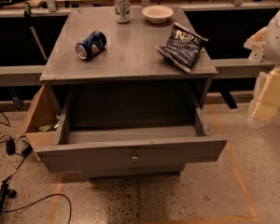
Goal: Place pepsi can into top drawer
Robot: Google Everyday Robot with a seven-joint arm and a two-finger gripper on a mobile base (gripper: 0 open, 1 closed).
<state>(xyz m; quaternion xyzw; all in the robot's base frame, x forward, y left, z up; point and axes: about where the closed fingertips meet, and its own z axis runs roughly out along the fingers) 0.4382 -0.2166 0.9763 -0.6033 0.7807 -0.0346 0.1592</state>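
The pepsi can (90, 44) lies on its side on the left part of the grey cabinet top (130, 55), with its silver rim facing front-left. The top drawer (130, 150) is pulled out wide, and its inside shows nothing in it. A small round knob sits on its front. My gripper (267, 99) is at the right edge of the view, beside the cabinet's right side. It is well away from the can and outside the drawer, with nothing seen in it.
A silver-grey can (122, 7) stands upright at the back of the top. A white bowl (157, 13) is beside it and a dark-blue chip bag (182, 46) lies at the right. A cardboard box (37, 118) stands left of the cabinet. Cables (9, 190) lie on the floor.
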